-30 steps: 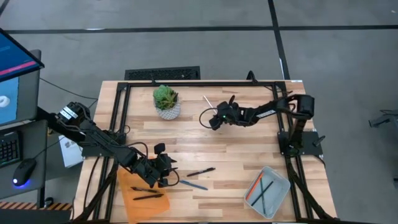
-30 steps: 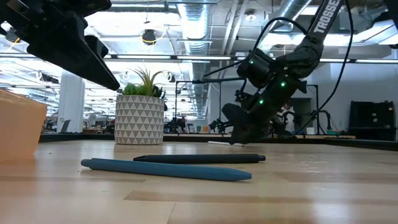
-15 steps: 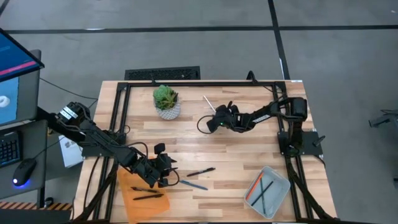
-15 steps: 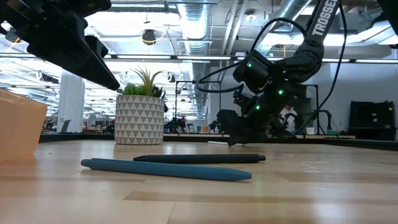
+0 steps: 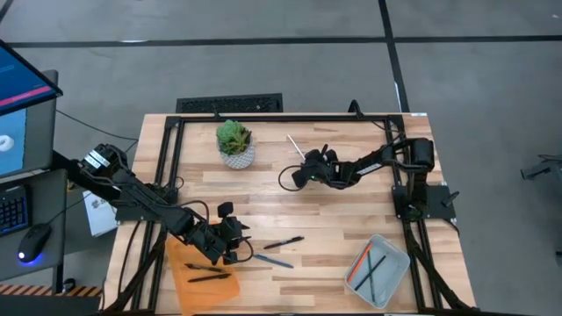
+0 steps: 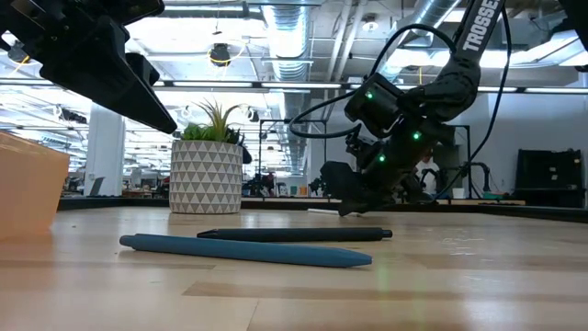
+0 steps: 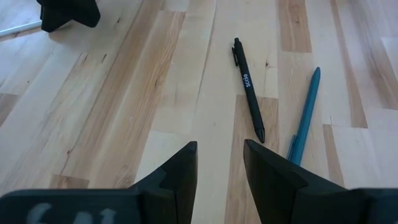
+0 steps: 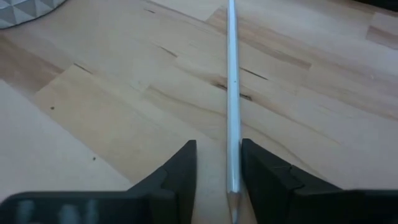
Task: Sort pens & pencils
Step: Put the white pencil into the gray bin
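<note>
A white pencil lies flat on the table's far middle. My right gripper is low over it and open. Its fingers stand on either side of the pencil's sharpened end. A black pen and a blue pen lie flat side by side near the front middle. My left gripper hovers open just left of them, beside an orange tray that holds two black pens. A grey bin at the front right holds orange and green pencils. My right gripper's fingers slant down from the table's right side and lie along the white pencil, which rests on the wood. The pencil's sharpened end runs close beside one finger. I cannot tell whether that finger touches it.
A potted plant in a white patterned pot stands at the far left, close to the white pencil. A black frame runs around the table's edges. Bare wood lies between the pens and the grey bin.
My right gripper has sunk toward the table and swung a little toward the near edge, settling over the white pencil. The pencil and the pens lie where they were.
</note>
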`<act>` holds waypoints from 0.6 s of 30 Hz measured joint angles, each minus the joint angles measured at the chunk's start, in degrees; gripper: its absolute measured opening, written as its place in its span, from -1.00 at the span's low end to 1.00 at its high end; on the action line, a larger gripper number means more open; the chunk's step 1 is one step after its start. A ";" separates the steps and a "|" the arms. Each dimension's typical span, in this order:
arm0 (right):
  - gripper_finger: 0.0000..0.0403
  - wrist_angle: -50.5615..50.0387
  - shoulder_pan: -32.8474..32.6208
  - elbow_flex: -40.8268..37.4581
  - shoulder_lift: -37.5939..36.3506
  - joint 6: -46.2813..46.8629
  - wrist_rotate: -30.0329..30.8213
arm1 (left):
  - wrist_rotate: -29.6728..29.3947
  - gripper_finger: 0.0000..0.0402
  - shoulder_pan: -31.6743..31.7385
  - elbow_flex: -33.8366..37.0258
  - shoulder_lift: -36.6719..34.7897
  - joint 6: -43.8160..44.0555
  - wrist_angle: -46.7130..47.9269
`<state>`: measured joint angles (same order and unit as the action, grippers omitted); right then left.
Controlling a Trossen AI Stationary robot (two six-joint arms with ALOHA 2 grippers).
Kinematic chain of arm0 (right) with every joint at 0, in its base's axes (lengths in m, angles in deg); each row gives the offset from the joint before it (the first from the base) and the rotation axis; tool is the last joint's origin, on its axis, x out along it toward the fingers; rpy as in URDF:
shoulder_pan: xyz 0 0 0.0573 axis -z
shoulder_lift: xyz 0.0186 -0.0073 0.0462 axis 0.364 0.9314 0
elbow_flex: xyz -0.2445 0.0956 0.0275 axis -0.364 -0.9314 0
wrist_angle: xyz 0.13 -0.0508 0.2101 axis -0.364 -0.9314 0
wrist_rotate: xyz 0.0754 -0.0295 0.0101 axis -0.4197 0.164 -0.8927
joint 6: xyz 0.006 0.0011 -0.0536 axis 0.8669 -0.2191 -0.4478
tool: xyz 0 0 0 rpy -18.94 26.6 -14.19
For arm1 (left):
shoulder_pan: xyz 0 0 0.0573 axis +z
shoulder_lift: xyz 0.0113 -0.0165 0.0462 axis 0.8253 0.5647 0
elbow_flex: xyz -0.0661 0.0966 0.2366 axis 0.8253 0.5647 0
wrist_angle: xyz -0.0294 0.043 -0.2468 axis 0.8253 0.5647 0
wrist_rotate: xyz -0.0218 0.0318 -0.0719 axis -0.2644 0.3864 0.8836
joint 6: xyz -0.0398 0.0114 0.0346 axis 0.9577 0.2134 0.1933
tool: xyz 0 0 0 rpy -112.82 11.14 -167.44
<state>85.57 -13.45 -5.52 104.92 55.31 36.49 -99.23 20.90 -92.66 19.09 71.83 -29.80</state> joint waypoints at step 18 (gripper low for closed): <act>-0.89 0.22 -0.87 -0.07 -0.11 0.02 0.07 | 0.00 -0.39 0.00 0.00 0.00 -0.37 0.00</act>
<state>85.79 -14.32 -5.59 104.81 55.32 36.56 -99.23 20.90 -92.66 19.09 71.46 -29.80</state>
